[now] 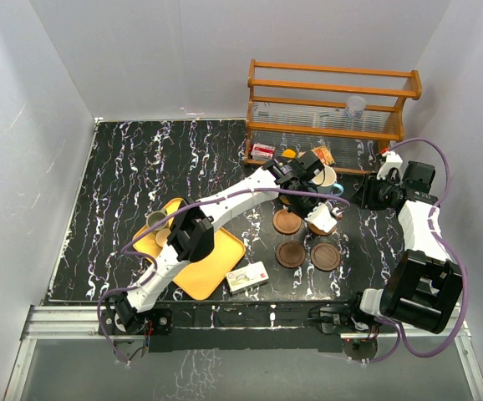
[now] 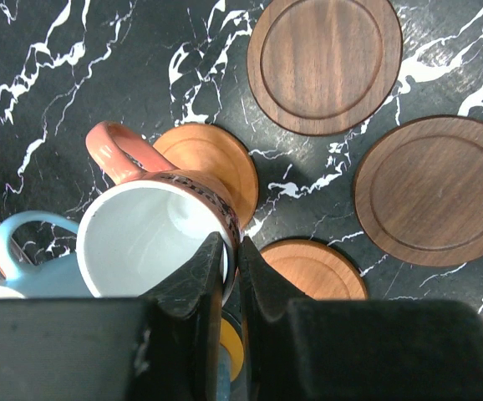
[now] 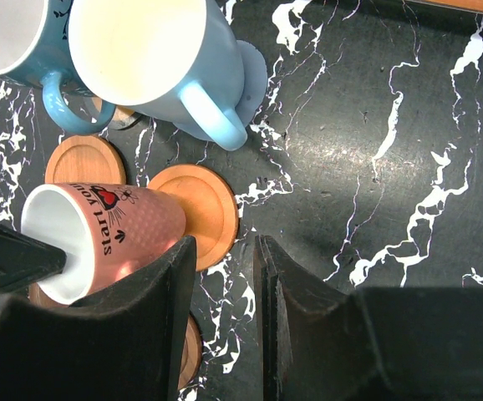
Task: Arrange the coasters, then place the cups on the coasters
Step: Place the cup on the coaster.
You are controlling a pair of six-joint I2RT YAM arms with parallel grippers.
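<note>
My left gripper (image 2: 231,251) is shut on the rim of an orange-pink cup (image 2: 154,238), one finger inside it and one outside. The cup (image 3: 108,238) hangs tilted over an orange-brown coaster (image 2: 212,163), and a second orange-brown coaster (image 2: 317,267) lies beside it. Two dark brown coasters (image 2: 325,63) (image 2: 438,188) lie further out. A light blue cup (image 3: 162,58) stands on a grey-blue coaster (image 3: 254,71), with another blue cup (image 3: 7,38) next to it. My right gripper (image 3: 225,251) is open over bare table just right of the cups, holding nothing.
A yellow tray (image 1: 200,267) at the front left holds more cups (image 1: 155,221). A small white box (image 1: 247,276) lies by the tray's corner. A wooden rack (image 1: 333,109) with a clear plastic cup (image 1: 355,106) stands along the back right.
</note>
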